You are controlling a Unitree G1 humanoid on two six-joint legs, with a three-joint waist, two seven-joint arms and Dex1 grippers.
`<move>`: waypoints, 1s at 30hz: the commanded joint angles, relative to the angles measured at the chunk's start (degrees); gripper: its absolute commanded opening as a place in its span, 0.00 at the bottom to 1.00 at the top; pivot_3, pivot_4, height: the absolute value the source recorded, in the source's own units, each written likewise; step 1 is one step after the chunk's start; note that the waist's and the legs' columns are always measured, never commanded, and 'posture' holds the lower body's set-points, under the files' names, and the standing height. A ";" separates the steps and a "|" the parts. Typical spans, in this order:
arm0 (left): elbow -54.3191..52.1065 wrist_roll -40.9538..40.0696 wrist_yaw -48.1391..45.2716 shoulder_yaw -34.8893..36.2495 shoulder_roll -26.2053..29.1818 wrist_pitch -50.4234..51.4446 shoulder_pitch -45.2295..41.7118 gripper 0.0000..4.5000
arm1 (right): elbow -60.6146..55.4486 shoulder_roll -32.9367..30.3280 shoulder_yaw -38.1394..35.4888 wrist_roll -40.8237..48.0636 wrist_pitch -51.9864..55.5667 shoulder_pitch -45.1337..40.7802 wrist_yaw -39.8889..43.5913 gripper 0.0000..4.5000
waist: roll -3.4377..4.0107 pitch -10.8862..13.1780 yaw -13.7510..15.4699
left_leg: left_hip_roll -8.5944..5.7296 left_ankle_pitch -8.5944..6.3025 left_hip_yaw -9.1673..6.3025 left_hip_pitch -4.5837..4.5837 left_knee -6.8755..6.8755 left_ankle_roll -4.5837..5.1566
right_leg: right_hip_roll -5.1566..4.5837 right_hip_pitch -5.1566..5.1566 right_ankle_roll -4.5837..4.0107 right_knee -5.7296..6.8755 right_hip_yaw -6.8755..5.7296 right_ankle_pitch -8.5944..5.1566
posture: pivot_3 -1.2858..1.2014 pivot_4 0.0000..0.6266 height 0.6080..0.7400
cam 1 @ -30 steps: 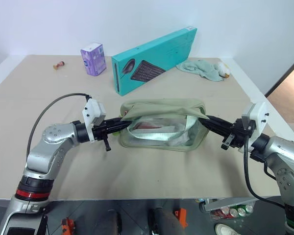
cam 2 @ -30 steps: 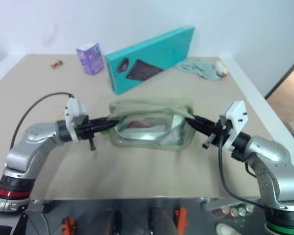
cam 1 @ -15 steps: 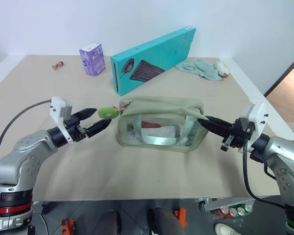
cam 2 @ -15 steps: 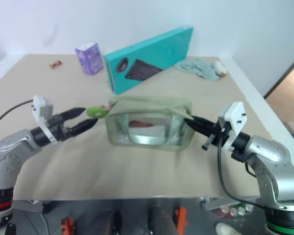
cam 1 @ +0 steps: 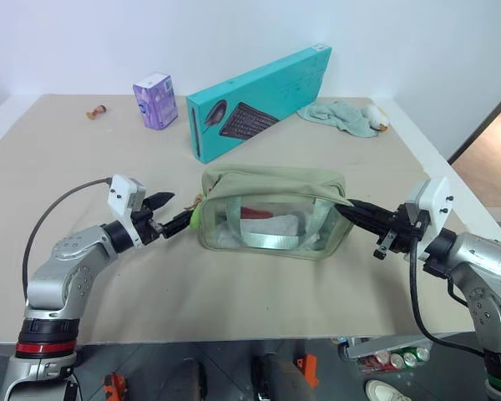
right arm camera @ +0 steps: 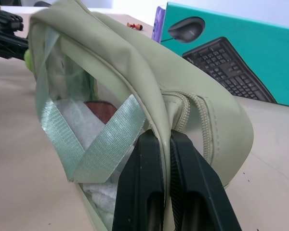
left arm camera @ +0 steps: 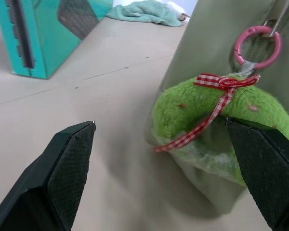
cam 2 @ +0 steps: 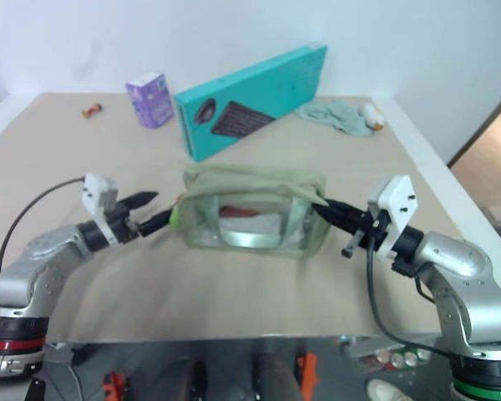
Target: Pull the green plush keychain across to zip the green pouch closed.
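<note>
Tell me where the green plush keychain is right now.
In the left eye view, the green plush keychain hangs at the green pouch's left end, just ahead of the open left gripper, which is not holding it.

green pouch (cam 1: 271,209) contents blurred behind clear side; tiny item (cam 1: 95,111) at counter's (cam 1: 234,284) far corner unidentifiable.

Pouch: I see the green pouch (cam 2: 250,209) mid-table.
Keychain: the green plush keychain (cam 2: 174,217) hangs at its left end.
Left gripper (cam 2: 150,211): fingers spread, just beside the keychain.
Right gripper (cam 2: 324,211): pinching the pouch's right end.
</note>
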 commanded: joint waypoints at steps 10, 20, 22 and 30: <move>-3.67 -8.44 -5.97 8.59 9.49 6.61 2.78 0.99 | -3.13 -1.53 -0.95 0.39 0.09 1.84 -0.78 0.00 | 0.00 0.00 0.02 | 0.00 0.00 0.03 0.01 0.00 0.00 | -0.05 0.00 -0.04 0.00 -0.07 -0.03 | 0.52 0.24 1.00; -7.10 -3.77 -6.82 0.20 7.26 2.68 3.95 0.99 | -3.05 -1.67 -0.13 0.20 0.07 0.93 -0.88 0.00 | 0.00 0.00 0.04 | 0.00 0.00 0.01 0.01 0.01 0.00 | -0.10 0.00 -0.06 0.00 -0.06 -0.03 | 0.52 0.24 1.00; -5.62 -1.65 -6.01 -0.93 5.94 0.38 2.99 0.99 | -3.06 -1.63 0.11 0.13 0.18 0.55 -1.06 0.00 | 0.00 0.00 0.04 | -0.01 0.00 0.01 0.01 0.00 0.00 | -0.07 0.00 -0.07 0.00 -0.06 -0.03 | 0.52 0.24 1.00; -0.91 2.41 -5.80 -2.10 3.37 -5.09 -0.30 0.99 | -3.18 -1.69 0.24 0.02 0.63 -0.02 -1.56 0.00 | -0.01 0.00 0.02 | -0.01 0.00 0.02 0.01 0.00 0.00 | -0.04 -0.01 -0.06 0.00 -0.03 -0.03 | 0.52 0.24 1.00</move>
